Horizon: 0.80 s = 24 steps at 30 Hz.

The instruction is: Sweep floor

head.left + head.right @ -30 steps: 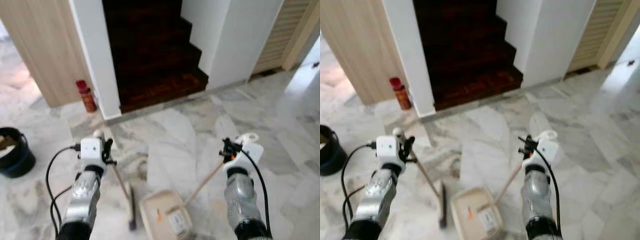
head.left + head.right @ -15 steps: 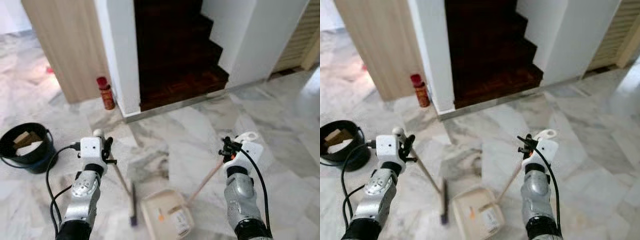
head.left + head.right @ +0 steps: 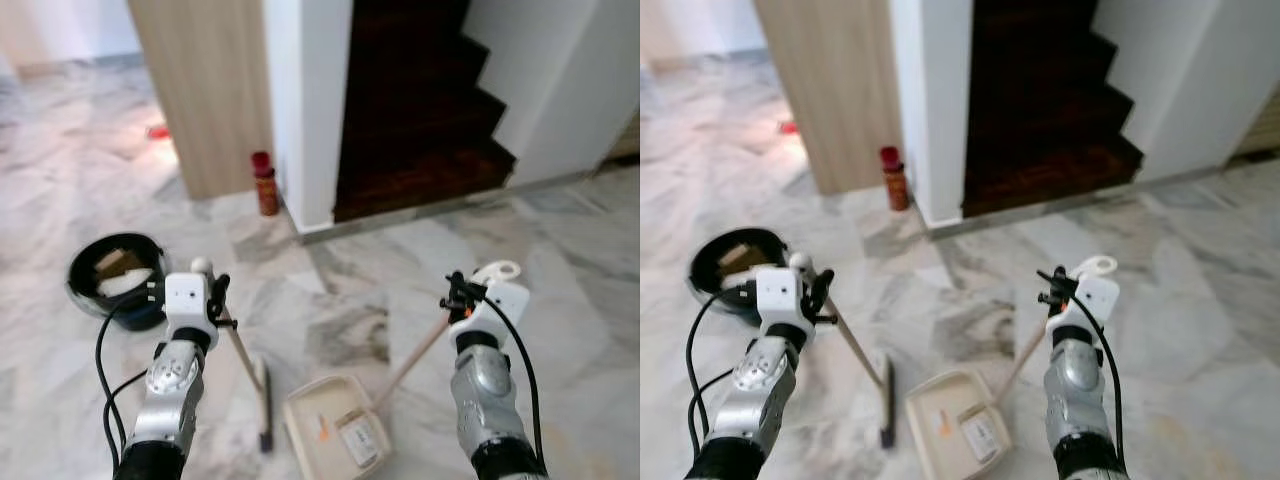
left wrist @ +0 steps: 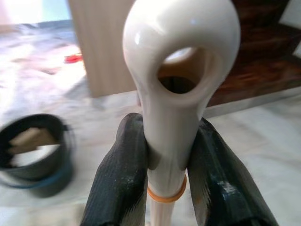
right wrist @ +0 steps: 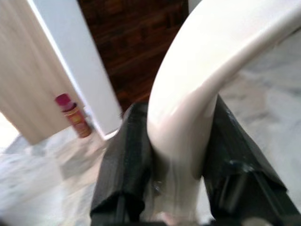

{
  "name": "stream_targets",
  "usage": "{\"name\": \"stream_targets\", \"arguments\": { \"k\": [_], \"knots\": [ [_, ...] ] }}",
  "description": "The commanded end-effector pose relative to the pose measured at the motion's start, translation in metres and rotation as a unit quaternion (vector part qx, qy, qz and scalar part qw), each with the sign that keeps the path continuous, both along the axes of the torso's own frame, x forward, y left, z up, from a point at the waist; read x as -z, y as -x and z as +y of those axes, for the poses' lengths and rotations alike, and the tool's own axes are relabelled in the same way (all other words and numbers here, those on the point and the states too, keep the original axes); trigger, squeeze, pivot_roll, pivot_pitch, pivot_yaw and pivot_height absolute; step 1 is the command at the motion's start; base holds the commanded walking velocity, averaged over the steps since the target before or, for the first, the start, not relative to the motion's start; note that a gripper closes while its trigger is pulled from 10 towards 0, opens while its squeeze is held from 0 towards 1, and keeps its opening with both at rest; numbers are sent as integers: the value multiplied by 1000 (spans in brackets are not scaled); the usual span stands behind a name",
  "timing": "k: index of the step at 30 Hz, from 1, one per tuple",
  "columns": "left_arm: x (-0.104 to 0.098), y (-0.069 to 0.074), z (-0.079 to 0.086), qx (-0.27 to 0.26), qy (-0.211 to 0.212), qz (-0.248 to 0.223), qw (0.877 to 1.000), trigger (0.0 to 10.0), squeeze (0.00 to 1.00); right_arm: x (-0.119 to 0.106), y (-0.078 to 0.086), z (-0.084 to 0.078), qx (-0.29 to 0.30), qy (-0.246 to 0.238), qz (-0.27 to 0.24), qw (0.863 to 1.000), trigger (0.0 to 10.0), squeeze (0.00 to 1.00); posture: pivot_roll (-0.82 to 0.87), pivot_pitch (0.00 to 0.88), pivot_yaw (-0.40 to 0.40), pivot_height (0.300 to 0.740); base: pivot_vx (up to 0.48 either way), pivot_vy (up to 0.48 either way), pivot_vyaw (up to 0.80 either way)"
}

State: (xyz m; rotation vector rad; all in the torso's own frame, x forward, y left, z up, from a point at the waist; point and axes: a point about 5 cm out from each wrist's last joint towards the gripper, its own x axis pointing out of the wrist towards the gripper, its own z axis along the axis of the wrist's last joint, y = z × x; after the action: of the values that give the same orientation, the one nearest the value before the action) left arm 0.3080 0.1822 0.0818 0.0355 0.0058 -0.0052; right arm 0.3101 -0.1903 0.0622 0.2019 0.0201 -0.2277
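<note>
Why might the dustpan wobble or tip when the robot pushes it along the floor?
It probably could tip: the dustpan is a shallow cream tray that looks like light plastic. The right end effector grips only the top of its long thin handle, so small wrist moves likely swing the tray. The marble floor looks smooth, so it may slide easily.

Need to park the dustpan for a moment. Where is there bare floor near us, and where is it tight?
Bare marble floor lies between the right gripper and the dark stairs. It is tighter on the left: the black bucket sits beside the left gripper, and the head of the broom in the left gripper rests close beside the dustpan. The red bottle stands at the wall corner.
</note>
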Motion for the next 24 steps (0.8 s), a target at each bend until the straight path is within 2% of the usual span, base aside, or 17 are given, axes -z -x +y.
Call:
{"name": "stream_targets", "arguments": {
  "k": [1, 24],
  "knots": [
    [-8, -2, 0, 0, -11, -16, 1000, 10000, 0, -4, -1, -1, 8, -17, -13, 1000, 10000, 0, -41, 0, 25, 740, 0, 386, 0],
    [-9, -3, 0, 2, -11, -16, 1000, 10000, 0, -4, -2, -1, 6, -18, -12, 1000, 10000, 0, -39, 0, 25, 740, 0, 388, 0]
  ]
}}
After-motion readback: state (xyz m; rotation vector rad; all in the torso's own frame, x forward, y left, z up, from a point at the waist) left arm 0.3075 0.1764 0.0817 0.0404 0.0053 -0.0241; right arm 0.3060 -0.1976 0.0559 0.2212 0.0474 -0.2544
